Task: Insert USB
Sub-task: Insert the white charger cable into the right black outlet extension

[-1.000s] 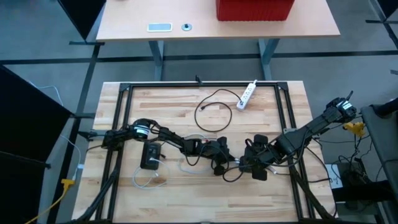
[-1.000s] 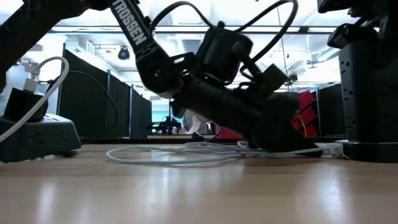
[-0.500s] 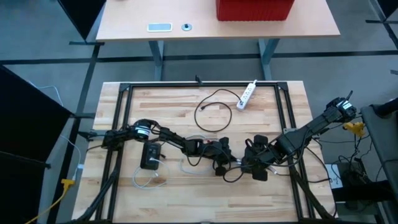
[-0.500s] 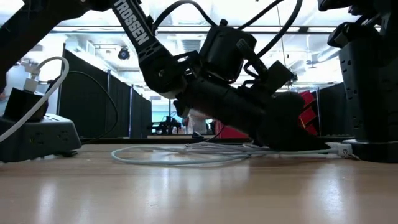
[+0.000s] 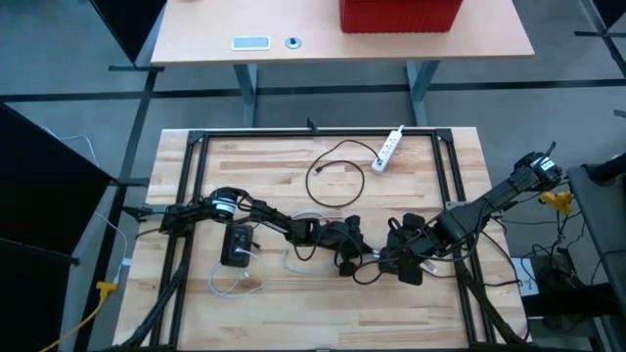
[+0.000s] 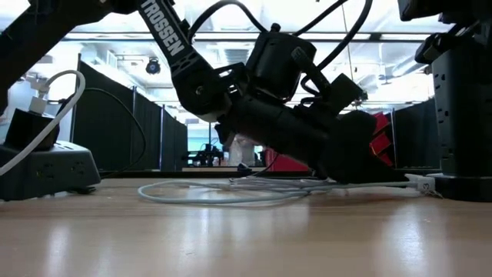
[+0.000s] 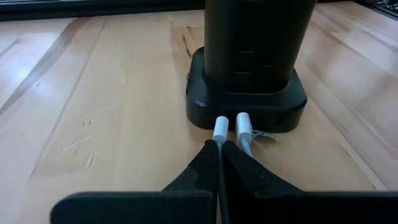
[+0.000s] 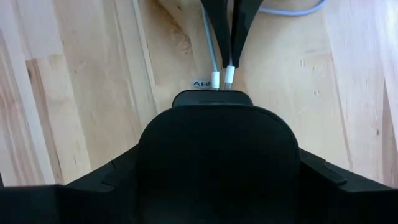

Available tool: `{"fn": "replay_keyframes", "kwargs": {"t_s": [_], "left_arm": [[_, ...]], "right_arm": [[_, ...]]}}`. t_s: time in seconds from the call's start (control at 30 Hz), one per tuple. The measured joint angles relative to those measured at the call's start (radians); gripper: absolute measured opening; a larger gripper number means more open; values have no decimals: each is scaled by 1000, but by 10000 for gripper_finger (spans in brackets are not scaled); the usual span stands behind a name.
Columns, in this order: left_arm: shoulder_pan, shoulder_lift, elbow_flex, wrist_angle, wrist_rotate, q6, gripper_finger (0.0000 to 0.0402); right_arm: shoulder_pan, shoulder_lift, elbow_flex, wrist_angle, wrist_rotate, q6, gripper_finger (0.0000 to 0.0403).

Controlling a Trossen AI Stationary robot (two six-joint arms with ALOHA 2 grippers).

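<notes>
The white USB plug [image 7: 221, 130] lies at the face of the black charging block [image 7: 246, 99], its long axis pointing straight into the block's low edge; a second white plug [image 7: 243, 128] sits just beside it, apparently already seated, though whether the held one has entered its port cannot be told. The left gripper [image 7: 219, 163] is clamped on the plug from behind, fingers pressed together and in line with that axis, so the push runs straight ahead of the tool. The right gripper [image 8: 217, 155] straddles the block from the opposite side, jaws wide around its body, bracing it. Both meet near the middle of the wooden table [image 5: 293, 156].
</notes>
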Motion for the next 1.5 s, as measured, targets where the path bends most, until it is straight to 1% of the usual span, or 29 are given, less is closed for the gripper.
{"fn": "replay_keyframes", "kwargs": {"t_s": [0.27,0.53,0.63,1.13,1.27,1.37,1.5], "left_arm": [[-5,52,26,37,7,-10,0],[-4,34,27,35,8,29,0],[-4,46,47,21,11,31,0],[0,31,56,-16,28,33,0],[5,28,61,-47,31,34,0],[10,11,61,-77,33,34,16],[11,-22,61,-96,32,37,57]], "right_arm": [[18,0,-5,-1,27,23,261],[25,0,-8,11,39,22,261],[29,-1,-15,15,42,21,261],[35,-2,-26,29,48,16,261],[35,-2,-27,31,50,14,261],[35,-2,-28,36,53,7,261],[35,-2,-28,39,54,1,261]]}}
